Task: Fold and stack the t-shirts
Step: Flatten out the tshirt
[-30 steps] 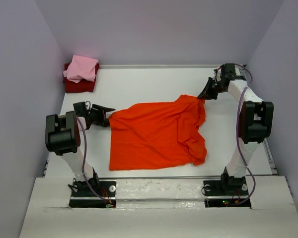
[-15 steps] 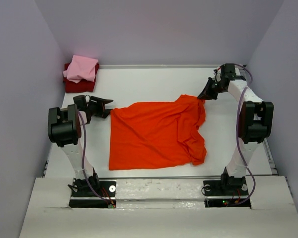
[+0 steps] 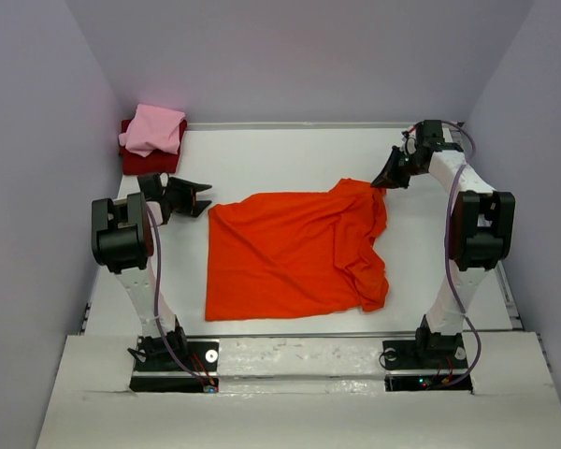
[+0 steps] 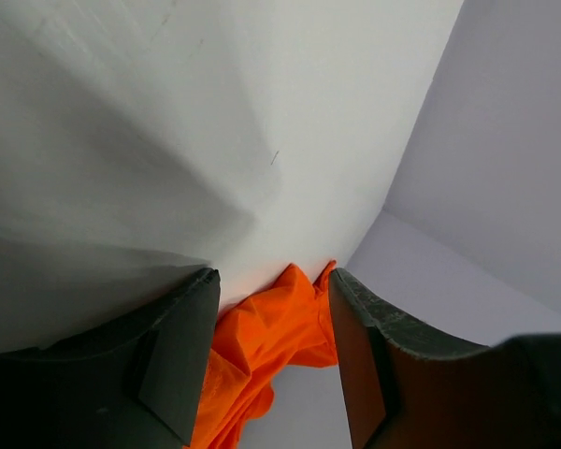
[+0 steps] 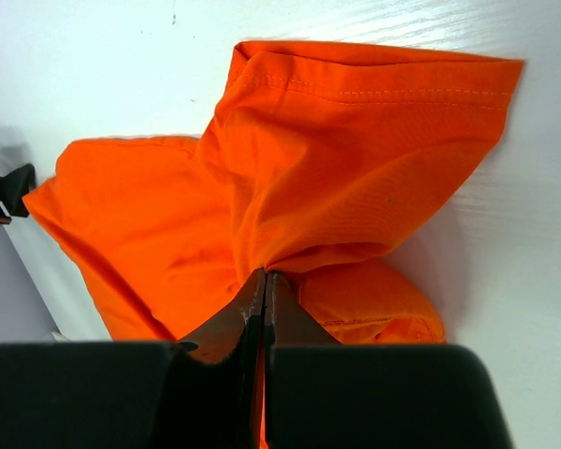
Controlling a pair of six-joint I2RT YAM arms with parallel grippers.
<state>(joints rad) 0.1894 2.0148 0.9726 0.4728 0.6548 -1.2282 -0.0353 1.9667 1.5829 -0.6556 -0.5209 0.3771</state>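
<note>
The orange shirt (image 3: 294, 253) is laid out mostly flat mid-bench (image 3: 280, 154), though its right side is bunched up and wrinkled. Its far right corner is pinched tight by the right jaws, which are clamped on a gather of cloth. That corner is probably being held ready for a pull.

The left jaws are parted with nothing between them. They're hung just off the shirt's far left corner and pointed at it, so a grab looks to be lined up there, but no cloth is touched yet. Once both far corners are held, the shirt could be stretched flat or folded over toward its near edge, at a guess.

The pink shirt (image 3: 154, 129) is stacked, folded, on the dark red shirt (image 3: 148, 165), well off to the orange shirt's far left. They're presumably parked there as the pile it's meant to join. Folding of the orange one can't be called started.
</note>
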